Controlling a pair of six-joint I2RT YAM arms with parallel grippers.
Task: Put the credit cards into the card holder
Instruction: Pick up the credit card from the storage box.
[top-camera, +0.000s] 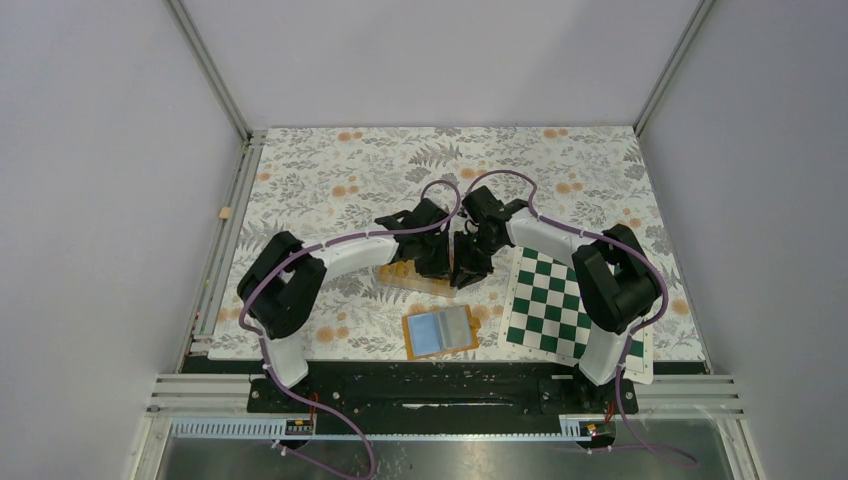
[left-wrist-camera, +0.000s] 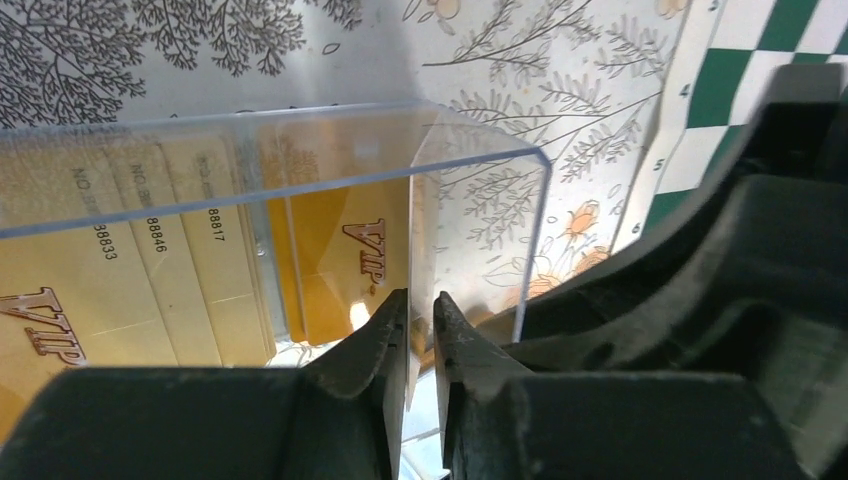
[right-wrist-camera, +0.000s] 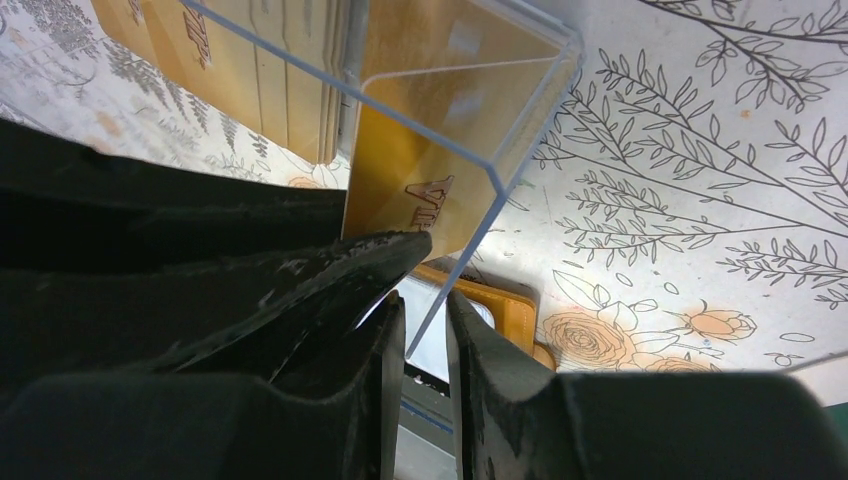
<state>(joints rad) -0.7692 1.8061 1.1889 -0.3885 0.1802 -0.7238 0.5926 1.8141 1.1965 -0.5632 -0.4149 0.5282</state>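
Several gold "VIP" credit cards (left-wrist-camera: 340, 260) lie inside a clear plastic box (left-wrist-camera: 300, 130) on the flowered mat. In the top view the box's right end sits between both grippers. My left gripper (left-wrist-camera: 422, 305) stands narrowly open astride a clear wall of the box; the wall lies against one finger, with a slit beside the other. My right gripper (right-wrist-camera: 425, 300) stands narrowly open astride the box's corner edge (right-wrist-camera: 470, 230), with a gold card (right-wrist-camera: 400, 190) just behind it. The card holder (top-camera: 440, 333) lies open, blue pockets up, nearer the arm bases, and its orange edge (right-wrist-camera: 505, 310) shows past my right fingers.
A green-and-white chequered board (top-camera: 560, 305) lies to the right of the box, and its corner (left-wrist-camera: 760, 60) shows in the left wrist view. The right arm's dark body (left-wrist-camera: 720, 270) crowds the box's right end. Grey walls enclose the mat.
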